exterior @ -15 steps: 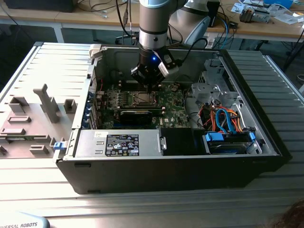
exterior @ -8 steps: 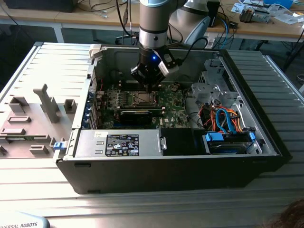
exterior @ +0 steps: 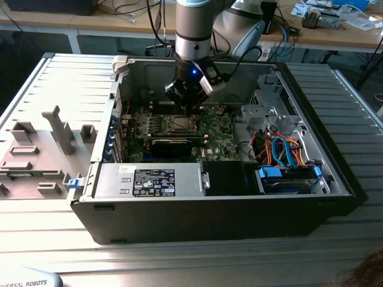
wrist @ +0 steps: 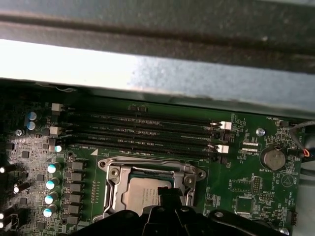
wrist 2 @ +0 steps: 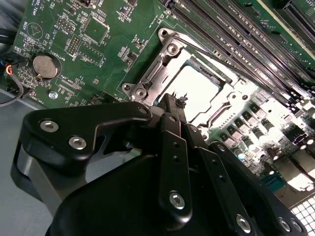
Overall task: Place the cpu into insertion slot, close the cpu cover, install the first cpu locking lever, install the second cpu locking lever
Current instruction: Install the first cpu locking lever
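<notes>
A ribbed grey metal bench (exterior: 197,263) carries everything here. An open black computer case (exterior: 239,218) lies on its side in the middle of it. Toward the exterior view's left, a flat grey fixture plate (exterior: 36,161) with several upright grey blocks rests on the bench, just beside the case. A small blue clip (exterior: 73,183) sits at the plate's edge nearest the case.

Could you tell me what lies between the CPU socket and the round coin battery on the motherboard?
In the second wrist view, only green board with small chips separates the insertion slot from the battery.
</notes>
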`<state>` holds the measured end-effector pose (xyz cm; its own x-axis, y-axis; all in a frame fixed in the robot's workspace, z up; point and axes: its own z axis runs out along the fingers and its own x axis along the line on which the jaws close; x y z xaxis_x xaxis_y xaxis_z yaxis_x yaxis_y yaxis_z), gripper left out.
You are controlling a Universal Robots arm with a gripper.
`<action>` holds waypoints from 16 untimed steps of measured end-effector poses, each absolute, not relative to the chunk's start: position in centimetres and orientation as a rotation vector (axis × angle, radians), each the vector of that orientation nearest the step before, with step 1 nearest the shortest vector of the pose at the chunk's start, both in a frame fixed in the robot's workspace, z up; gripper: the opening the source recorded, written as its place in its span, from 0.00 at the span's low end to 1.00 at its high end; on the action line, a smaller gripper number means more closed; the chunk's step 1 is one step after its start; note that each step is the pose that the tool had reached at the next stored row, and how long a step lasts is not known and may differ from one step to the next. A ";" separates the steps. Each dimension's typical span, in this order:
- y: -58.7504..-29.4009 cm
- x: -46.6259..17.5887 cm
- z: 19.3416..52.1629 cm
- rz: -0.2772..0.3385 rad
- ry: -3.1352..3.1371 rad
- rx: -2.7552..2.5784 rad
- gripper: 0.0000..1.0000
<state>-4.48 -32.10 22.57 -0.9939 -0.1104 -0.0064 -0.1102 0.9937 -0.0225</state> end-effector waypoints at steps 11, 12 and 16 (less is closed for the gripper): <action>-32.1 -4.5 22.8 -0.042 3.129 -0.173 0.11; -32.1 -4.5 22.8 -0.043 3.129 -0.173 0.11; -32.1 -4.5 22.8 -0.045 3.129 -0.173 0.11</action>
